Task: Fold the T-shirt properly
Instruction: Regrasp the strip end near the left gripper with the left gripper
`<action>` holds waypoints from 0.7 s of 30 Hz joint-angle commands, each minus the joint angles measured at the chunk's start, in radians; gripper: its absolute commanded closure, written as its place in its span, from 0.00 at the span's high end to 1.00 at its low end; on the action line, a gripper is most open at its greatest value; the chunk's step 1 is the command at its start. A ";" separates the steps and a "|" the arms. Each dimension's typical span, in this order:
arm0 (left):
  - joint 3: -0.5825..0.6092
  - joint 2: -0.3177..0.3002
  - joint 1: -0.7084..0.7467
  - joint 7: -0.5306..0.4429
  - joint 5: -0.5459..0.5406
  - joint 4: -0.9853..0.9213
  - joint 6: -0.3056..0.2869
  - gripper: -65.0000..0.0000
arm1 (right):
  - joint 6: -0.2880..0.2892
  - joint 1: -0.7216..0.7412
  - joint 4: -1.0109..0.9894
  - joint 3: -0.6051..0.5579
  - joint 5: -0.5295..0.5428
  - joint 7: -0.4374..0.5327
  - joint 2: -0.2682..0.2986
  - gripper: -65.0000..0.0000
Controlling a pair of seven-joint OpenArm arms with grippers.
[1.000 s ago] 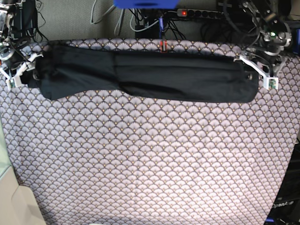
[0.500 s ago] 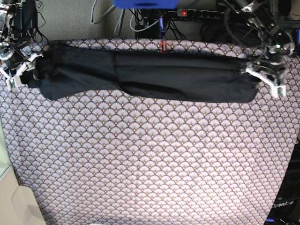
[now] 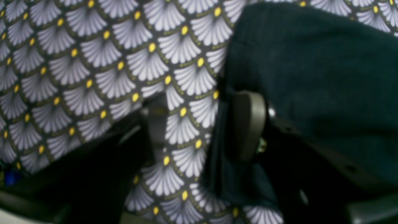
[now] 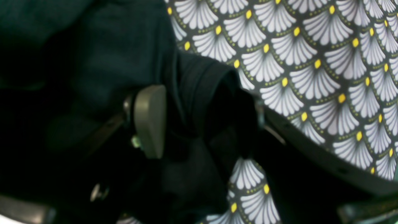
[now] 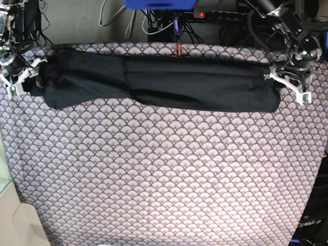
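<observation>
The black T-shirt [image 5: 169, 82] lies folded into a long narrow band across the far part of the table. My right gripper [image 5: 24, 76] sits at its left end. In the right wrist view the gripper [image 4: 199, 124] is open, with bunched shirt fabric [image 4: 108, 56] and a hem between the fingers [image 4: 149, 121]. My left gripper [image 5: 289, 84] is at the band's right end. In the left wrist view it [image 3: 202, 127] is open, with the shirt's edge [image 3: 311, 62] and some tablecloth between the fingers [image 3: 248, 124].
The scallop-patterned purple-white tablecloth [image 5: 164, 169] covers the whole table. Behind the far edge are cables, a power strip [image 5: 215, 14] with a red light and a blue object [image 5: 159, 3]. A beige surface [image 5: 15, 225] shows at the front left corner.
My left gripper has shifted a little to the right and turned at the shirt's right end. The right gripper and the shirt have not moved.
</observation>
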 commanded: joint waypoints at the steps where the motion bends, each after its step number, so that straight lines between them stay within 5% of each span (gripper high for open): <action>1: 0.013 -0.008 -0.003 -0.013 -0.018 0.020 -0.006 0.51 | 0.000 0.000 0.013 0.003 0.005 0.009 0.020 0.56; 21: 0.054 0.026 0.000 -0.018 -0.018 -0.001 -0.006 0.51 | 0.000 0.000 0.013 0.003 0.005 0.009 0.017 0.56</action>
